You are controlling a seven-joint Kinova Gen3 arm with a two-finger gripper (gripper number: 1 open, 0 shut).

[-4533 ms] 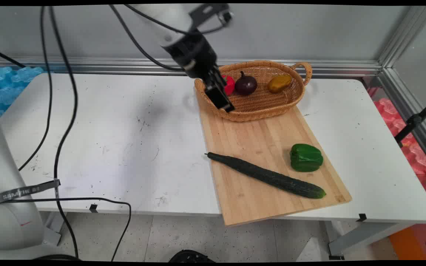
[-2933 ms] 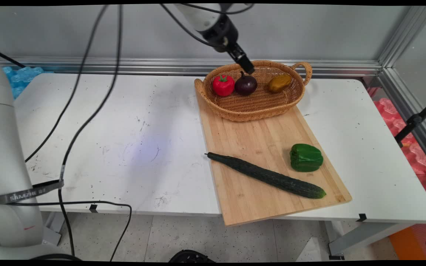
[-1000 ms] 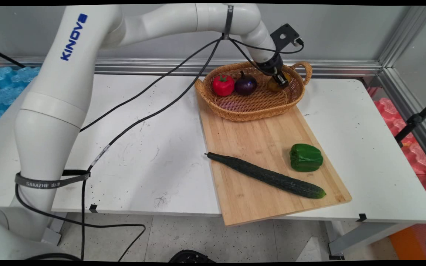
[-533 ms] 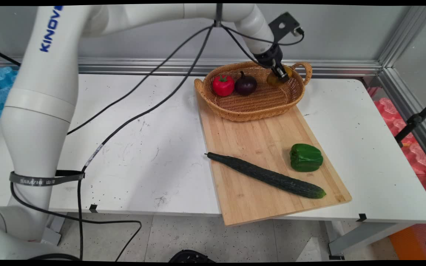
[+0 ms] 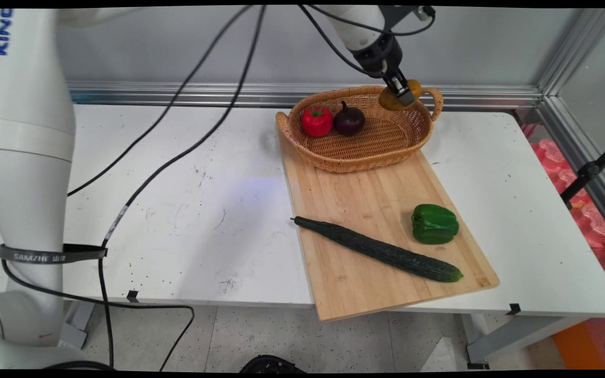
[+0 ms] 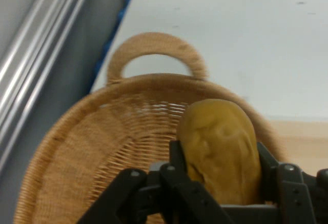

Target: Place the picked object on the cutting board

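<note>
Main view, from the left of the frame across: the white table (image 5: 187, 210) lies bare on that side, with black cables (image 5: 176, 152) draped over it from the arm. Right of centre a wooden cutting board (image 5: 365, 194) runs from the basket down to the table's near edge. On it, low in the frame, a long dark cucumber (image 5: 378, 251) lies slantwise, and just right of it sits a green bell pepper (image 5: 435, 224), the two apart. At the board's far end stands a wicker basket (image 5: 365, 157) holding a red tomato (image 5: 317, 121) and, touching it on the right, a dark purple onion (image 5: 348, 120). Above the basket's right end, near its handle, the gripper (image 5: 400, 92) hangs at the upper centre-right of the frame — its two fingers closed onto a yellowish-brown potato (image 5: 390, 100), lifted clear of the basket floor. The hand view shows the potato (image 6: 220, 149) pinched between the black fingers (image 6: 179, 162), with the basket's rim and looped handle (image 6: 154, 47) beyond it.
</note>
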